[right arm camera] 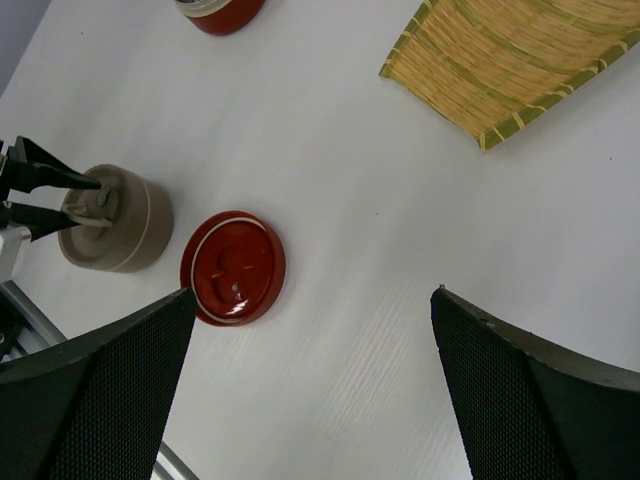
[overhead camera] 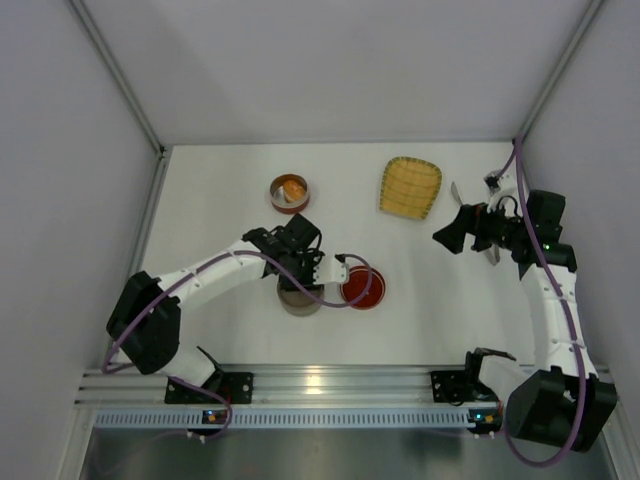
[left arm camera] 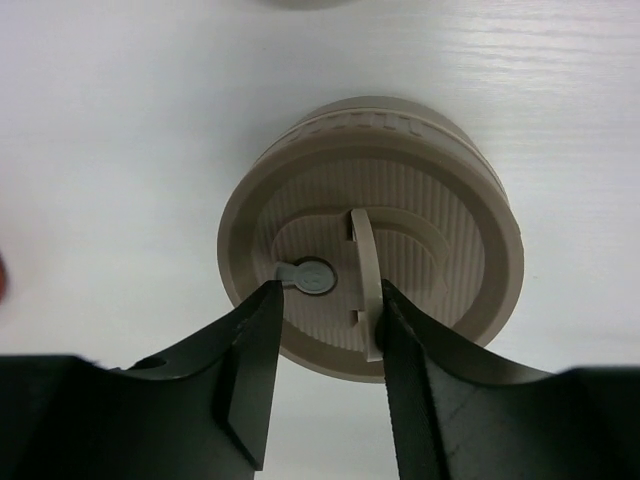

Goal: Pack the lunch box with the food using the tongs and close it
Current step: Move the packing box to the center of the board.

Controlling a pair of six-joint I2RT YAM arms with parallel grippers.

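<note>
My left gripper (overhead camera: 300, 272) (left arm camera: 328, 295) hangs over a round beige tin (overhead camera: 298, 298) (right arm camera: 115, 220) with its beige lid (left arm camera: 400, 200) on. Its jaws stand open astride the lid's raised thin handle (left arm camera: 366, 270); the right finger touches the handle and the left finger is apart from it. A red tin (overhead camera: 290, 192) (right arm camera: 220, 10) at the back holds an orange chunk of food (overhead camera: 294, 187). Its red lid (overhead camera: 362, 285) (right arm camera: 233, 267) lies flat beside the beige tin. My right gripper (overhead camera: 450, 233) (right arm camera: 313, 292) is open and empty above the table. The silver tongs (overhead camera: 490, 254) lie partly hidden under the right arm.
A yellow woven tray (overhead camera: 410, 188) (right arm camera: 520, 60) lies at the back right. Grey walls enclose the white table (overhead camera: 220, 210) on three sides. The arms' metal base rail (overhead camera: 330, 385) runs along the near edge.
</note>
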